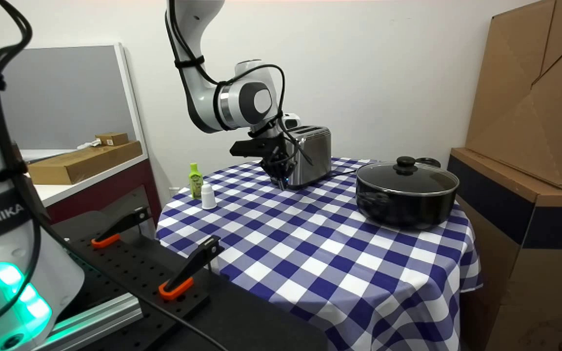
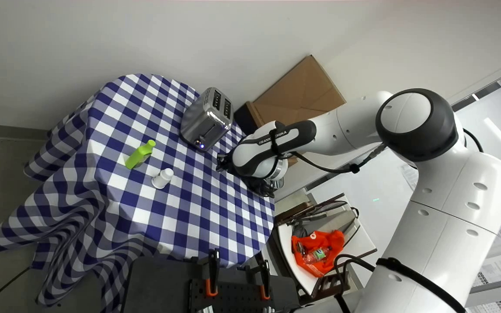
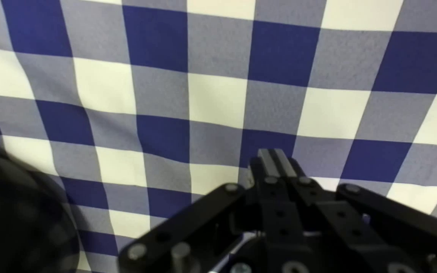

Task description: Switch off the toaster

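Exterior views both show the toaster (image 2: 205, 119) near the jaws.

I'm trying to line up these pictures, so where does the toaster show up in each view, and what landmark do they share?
In an exterior view, the toaster is slightly right of and above centre.
In an exterior view, the toaster is left of and above centre.
In the wrist view, it is not visible.
Shared landmark: the checked tablecloth, in all three.
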